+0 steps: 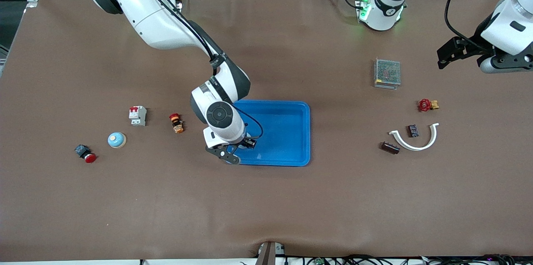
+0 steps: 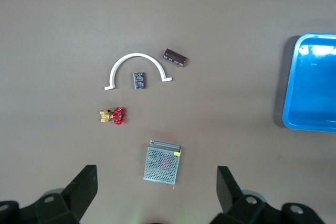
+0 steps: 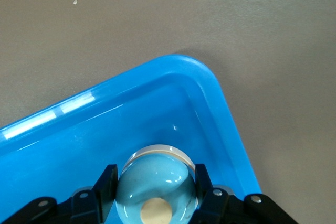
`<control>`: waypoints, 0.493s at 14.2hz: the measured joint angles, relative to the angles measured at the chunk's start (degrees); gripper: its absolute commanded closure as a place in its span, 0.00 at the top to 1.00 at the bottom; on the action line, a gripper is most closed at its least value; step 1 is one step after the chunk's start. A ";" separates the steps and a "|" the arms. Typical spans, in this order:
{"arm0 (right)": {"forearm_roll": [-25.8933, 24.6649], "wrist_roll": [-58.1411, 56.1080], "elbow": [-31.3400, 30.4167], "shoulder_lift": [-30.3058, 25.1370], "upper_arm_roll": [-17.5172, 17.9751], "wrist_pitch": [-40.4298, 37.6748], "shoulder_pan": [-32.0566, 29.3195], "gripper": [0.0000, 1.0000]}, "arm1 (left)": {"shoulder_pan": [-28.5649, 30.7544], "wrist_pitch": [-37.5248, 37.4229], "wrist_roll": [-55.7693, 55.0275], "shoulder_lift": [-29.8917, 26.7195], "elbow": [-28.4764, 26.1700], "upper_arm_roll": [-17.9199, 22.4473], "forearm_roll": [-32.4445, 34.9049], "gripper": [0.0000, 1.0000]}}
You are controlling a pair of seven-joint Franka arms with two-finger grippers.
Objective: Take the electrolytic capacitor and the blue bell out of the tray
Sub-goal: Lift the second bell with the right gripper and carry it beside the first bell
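**Item: bell (image 3: 155, 184) clamped in my right gripper (image 3: 155, 192), over the blue tray (image 1: 291, 111).**

My right fingers (image 3: 105, 182) squeeze the light-blue dome at the tray's corner nearest the front camera, toward my right arm's end. My left gripper (image 2: 155, 187) waits aloft, jaws spread and empty, above the metal mesh box (image 2: 163, 164). Capacitor (image 1: 390, 147): on the table, at about 8 o'clock of the white curved clip (image 1: 416, 140), touching nothing. A second bell-like dome (image 1: 116, 140) lies toward my right arm's end.

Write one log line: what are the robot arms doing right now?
right tool: shut on blue bell, over blue tray corner | left tool: open, waiting above mesh box | capacitor: on table
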 measured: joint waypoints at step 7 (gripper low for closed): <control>3.09 -13.03 7.77 -1.76 4.73 -20.20 -11.76 0.00 | 0.08 0.07 0.00 0.69 0.09 0.10 -0.08 1.00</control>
